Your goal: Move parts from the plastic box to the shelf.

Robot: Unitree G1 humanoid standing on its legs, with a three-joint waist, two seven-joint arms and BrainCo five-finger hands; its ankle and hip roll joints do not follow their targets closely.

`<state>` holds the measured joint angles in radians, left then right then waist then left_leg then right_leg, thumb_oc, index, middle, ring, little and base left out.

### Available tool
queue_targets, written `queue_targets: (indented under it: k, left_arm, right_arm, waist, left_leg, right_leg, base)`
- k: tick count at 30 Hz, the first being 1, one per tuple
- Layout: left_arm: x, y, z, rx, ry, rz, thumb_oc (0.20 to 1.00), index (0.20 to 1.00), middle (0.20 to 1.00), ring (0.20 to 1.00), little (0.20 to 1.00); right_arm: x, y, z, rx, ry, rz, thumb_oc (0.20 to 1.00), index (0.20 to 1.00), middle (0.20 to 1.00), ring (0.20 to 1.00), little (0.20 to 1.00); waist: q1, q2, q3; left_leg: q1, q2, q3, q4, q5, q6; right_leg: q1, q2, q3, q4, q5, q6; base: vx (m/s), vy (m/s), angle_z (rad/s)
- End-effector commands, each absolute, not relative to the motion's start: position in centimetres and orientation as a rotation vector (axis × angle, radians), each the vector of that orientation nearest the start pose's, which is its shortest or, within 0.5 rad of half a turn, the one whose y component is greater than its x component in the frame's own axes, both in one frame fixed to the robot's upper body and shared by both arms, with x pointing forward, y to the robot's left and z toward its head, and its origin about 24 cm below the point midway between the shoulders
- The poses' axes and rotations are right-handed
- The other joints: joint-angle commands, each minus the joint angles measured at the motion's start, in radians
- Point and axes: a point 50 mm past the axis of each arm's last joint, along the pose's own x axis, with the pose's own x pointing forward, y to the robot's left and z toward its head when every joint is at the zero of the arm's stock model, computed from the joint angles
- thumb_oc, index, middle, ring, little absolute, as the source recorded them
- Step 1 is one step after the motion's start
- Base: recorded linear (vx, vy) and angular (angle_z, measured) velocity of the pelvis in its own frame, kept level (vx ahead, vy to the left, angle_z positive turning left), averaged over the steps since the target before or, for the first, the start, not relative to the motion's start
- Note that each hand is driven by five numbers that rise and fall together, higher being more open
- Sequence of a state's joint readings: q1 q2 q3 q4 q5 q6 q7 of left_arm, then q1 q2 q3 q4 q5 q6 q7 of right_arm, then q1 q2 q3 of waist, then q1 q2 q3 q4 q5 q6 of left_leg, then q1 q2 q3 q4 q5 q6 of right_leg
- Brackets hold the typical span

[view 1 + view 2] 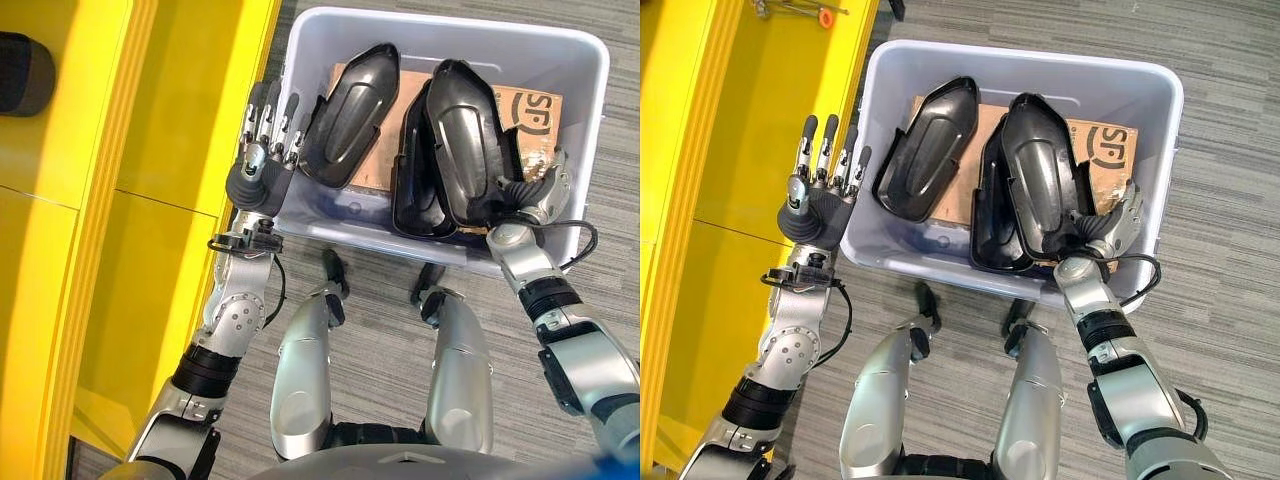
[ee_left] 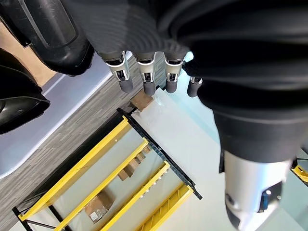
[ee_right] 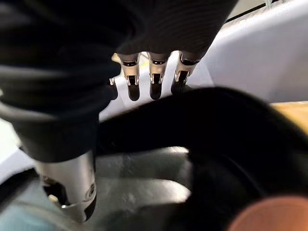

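A pale grey plastic box [image 1: 450,25] stands on the floor with several black moulded parts lying on cardboard [image 1: 530,110] inside it. One part [image 1: 350,115] lies at the left. Two nested parts [image 1: 465,140] lie in the middle. My right hand [image 1: 530,195] is inside the box at its near right corner, with fingers [image 3: 154,77] spread beside the upper nested part [image 3: 207,120]. My left hand [image 1: 265,140] hovers at the box's left wall with straight fingers [image 2: 144,79], holding nothing. The yellow shelf [image 1: 100,200] runs along the left.
A dark rounded object [image 1: 20,70] rests on the shelf at the far left. Small tools with an orange piece [image 1: 825,17] lie at the shelf's far end. Grey carpet [image 1: 1230,200] stretches to the right of the box.
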<state>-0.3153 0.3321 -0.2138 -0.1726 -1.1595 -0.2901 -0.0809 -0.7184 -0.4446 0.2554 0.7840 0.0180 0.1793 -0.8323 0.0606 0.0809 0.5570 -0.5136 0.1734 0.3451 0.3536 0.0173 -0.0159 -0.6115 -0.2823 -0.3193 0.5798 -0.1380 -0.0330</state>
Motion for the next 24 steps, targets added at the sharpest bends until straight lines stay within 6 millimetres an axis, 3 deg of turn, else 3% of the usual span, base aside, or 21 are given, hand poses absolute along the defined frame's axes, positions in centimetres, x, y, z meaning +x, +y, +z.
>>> queue_targets:
  k: [1,11,17,24]
  left_arm:
    - [27.5,14.3,18.7,-0.848,-0.595,-0.498,1.000,1.000,1.000,1.000,1.000]
    - [27.6,14.2,18.6,-0.843,-0.591,-0.518,1.000,1.000,1.000,1.000,1.000]
    - [27.7,14.1,18.7,-0.822,-0.595,-0.538,1.000,1.000,1.000,1.000,1.000]
    - [27.9,14.2,18.6,-0.829,-0.596,-0.548,1.000,1.000,1.000,1.000,1.000]
  right_arm:
    - [36.3,-25.5,11.3,-0.732,-0.002,-0.795,1.000,1.000,1.000,1.000,1.000]
    - [37.0,-25.8,12.4,-0.904,-0.007,-0.770,1.000,1.000,1.000,1.000,1.000]
    - [37.0,-26.4,11.5,-0.891,0.090,-0.744,1.000,1.000,1.000,1.000,1.000]
    - [36.5,-27.4,10.0,-1.096,0.206,-0.713,1.000,1.000,1.000,1.000,1.000]
  waist:
    - [0.005,0.052,-0.037]
    - [0.019,0.054,-0.037]
    - [0.024,0.056,-0.037]
    - [0.032,0.057,-0.037]
  left_leg:
    - [-0.026,-0.012,-0.070,-0.014,-0.059,-0.033]
    - [-0.052,-0.015,-0.079,-0.010,-0.053,-0.033]
    - [-0.060,-0.013,-0.080,-0.007,-0.053,-0.033]
    - [-0.071,-0.011,-0.084,0.001,-0.053,-0.032]
  right_leg:
    - [-0.005,0.000,0.021,0.115,-0.102,0.065]
    - [-0.026,-0.005,0.014,0.123,-0.097,0.068]
    - [-0.031,-0.010,0.012,0.127,-0.097,0.069]
    - [-0.041,-0.013,0.006,0.140,-0.098,0.067]
  base:
    - [0.00,0.000,0.00]
    - [-0.01,-0.010,0.02]
    - [0.00,-0.001,0.03]
    - [0.00,0.000,0.00]
